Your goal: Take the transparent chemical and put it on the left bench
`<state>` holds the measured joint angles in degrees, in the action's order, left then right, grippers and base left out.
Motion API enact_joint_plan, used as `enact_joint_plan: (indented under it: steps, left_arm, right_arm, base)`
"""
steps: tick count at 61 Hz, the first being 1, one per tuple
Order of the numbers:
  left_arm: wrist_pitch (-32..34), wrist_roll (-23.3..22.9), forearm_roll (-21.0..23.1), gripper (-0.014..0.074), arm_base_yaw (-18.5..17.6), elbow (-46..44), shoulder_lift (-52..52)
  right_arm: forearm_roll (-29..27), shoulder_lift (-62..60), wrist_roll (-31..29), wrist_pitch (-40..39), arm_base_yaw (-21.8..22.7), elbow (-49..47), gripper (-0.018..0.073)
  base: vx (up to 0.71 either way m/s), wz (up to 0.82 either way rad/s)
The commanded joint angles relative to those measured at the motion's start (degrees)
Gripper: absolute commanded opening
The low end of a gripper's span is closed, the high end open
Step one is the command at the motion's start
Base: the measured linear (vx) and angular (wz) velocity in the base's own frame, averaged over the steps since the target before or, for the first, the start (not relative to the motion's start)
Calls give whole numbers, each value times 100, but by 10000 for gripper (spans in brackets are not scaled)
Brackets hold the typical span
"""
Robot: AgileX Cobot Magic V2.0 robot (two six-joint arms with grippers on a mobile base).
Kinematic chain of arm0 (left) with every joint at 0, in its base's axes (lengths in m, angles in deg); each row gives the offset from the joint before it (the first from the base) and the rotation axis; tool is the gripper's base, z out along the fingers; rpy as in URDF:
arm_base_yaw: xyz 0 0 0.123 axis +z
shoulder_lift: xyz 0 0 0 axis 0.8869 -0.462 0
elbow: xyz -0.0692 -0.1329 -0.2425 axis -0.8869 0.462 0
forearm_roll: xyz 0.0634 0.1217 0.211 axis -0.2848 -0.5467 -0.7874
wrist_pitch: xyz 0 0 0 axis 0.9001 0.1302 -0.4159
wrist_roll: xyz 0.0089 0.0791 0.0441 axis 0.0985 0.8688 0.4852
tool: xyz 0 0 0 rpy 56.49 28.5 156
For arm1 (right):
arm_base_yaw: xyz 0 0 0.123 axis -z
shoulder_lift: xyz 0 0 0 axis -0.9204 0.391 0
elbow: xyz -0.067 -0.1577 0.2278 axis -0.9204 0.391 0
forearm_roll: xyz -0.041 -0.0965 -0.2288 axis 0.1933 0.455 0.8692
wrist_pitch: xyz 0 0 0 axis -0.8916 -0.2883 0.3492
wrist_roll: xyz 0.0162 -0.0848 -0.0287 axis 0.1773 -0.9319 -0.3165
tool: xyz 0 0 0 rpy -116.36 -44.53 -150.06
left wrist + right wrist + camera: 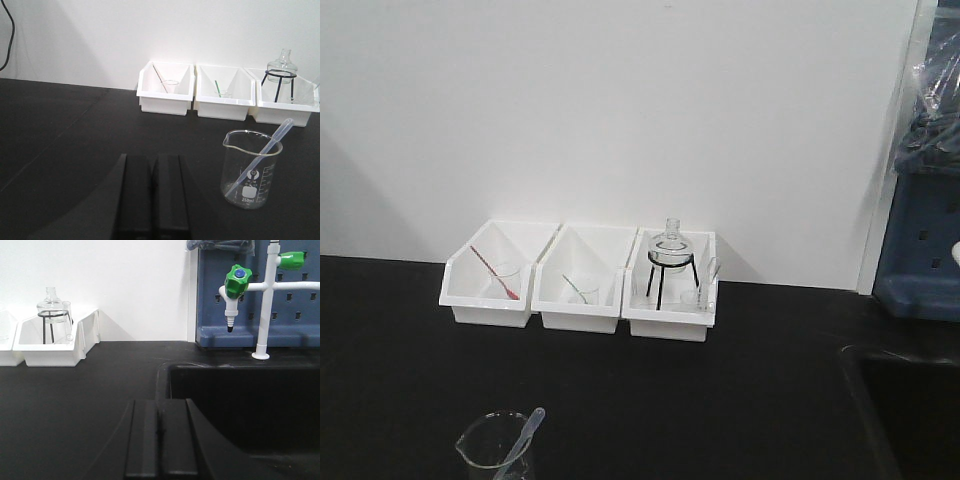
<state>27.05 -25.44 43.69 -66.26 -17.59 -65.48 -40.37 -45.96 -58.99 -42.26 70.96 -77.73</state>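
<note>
The transparent chemical [525,437] is a clear pipette leaning in a 250 ml glass beaker [492,455] at the front of the left bench [740,400], bulb end up. In the left wrist view the pipette [265,152] and beaker [251,172] stand to the right of my left gripper [152,157], which is shut and empty, a little in front of it. My right gripper [159,401] is shut on nothing, low over the black top beside the sink [240,400]. Neither gripper shows in the front view.
Three white bins stand against the back wall: the left bin [485,312] holds a red pipette [492,273], the middle bin [578,320] a green pipette [577,290], the right bin [665,328] a glass lamp on a black tripod [670,252]. A green tap [236,282] overhangs the sink.
</note>
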Motion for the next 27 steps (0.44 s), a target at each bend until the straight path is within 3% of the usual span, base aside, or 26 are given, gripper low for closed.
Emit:
enact_joint_plan:
  steps: [1, 27]
  left_arm:
    - [449, -45, 4, -3, -10, 93, 110]
    - [449, -45, 4, -3, -10, 93, 110]
  right_arm:
    - [9, -31, -44, -511, 28, 8, -7]
    - [9, -31, -44, -511, 28, 8, -7]
  base:
    - [0, 0]
    - [0, 0]
